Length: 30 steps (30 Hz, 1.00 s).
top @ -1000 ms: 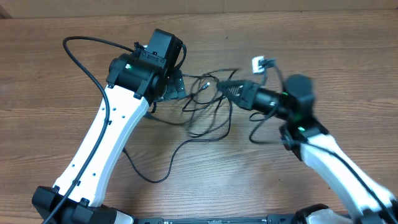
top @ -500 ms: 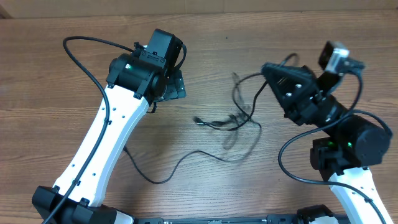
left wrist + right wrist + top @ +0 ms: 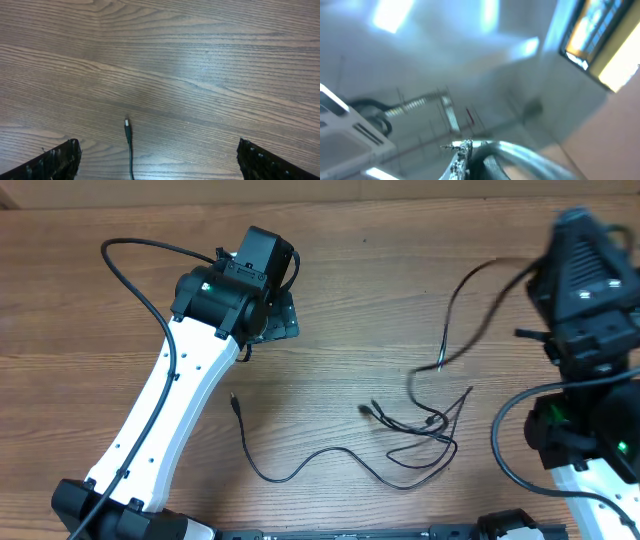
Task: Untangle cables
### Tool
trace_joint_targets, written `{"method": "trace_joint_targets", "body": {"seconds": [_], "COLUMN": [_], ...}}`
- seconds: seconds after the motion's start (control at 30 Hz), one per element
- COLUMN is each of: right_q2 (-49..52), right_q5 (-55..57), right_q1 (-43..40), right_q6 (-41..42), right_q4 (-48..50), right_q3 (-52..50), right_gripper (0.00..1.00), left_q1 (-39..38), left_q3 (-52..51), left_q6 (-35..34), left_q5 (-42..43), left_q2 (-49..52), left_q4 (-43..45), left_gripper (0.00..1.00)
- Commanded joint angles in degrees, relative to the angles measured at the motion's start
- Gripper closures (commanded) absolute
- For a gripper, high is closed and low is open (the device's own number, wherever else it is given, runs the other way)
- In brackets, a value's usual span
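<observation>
Left claw (image 3: 159, 156) is held open; the right claw (image 3: 471, 156) is shut. Cables (image 3: 428, 420) are judged light, limp, best taken near a plug (image 3: 127, 126).

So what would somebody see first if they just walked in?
Probably the big black-and-white right robot arm, looming blurry at the right edge of the overhead view, with a thin black cord running up toward it. Next, the loose tangle of thin black cables on the brown wooden table below it, and one small plug end seen between the left gripper's wide-open fingers.
</observation>
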Motion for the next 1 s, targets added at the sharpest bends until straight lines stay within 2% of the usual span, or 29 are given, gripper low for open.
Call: {"method": "trace_joint_targets", "body": {"seconds": [0.0, 0.23, 0.47, 0.83, 0.93, 0.97], "right_q2": [-0.02, 1.70, 3.19, 5.05, 5.92, 6.40], "right_q5": [8.20, 14.03, 26.32, 26.18, 30.86, 33.86], "right_q1": [-0.42, -0.42, -0.42, -0.42, -0.42, -0.42], "right_q6": [-0.63, -8.55, -9.57, -25.79, -25.83, -23.41], "right_q4": [0.50, 0.48, 0.59, -2.97, -1.90, -0.48], "right_q3": [4.59, 8.35, 10.75, 11.78, 11.78, 11.78], "right_gripper": [0.96, 0.96, 0.96, 0.96, 0.96, 0.96], "left_q1": [-0.11, -0.11, -0.11, -0.11, -0.11, -0.11], "left_q3": [-0.09, -0.09, -0.09, -0.09, -0.09, -0.09], "left_q6": [-0.76, -0.76, -0.76, -0.76, -0.76, -0.76], "left_q5": [0.20, 0.20, 0.20, 0.20, 0.20, 0.20], "left_q2": [-0.17, -0.17, -0.17, -0.17, -0.17, -0.17], "left_q4": [0.24, 0.22, 0.22, 0.22, 0.24, 0.22], "left_gripper": [0.00, 0.01, 0.00, 0.00, 0.00, 0.01]}}
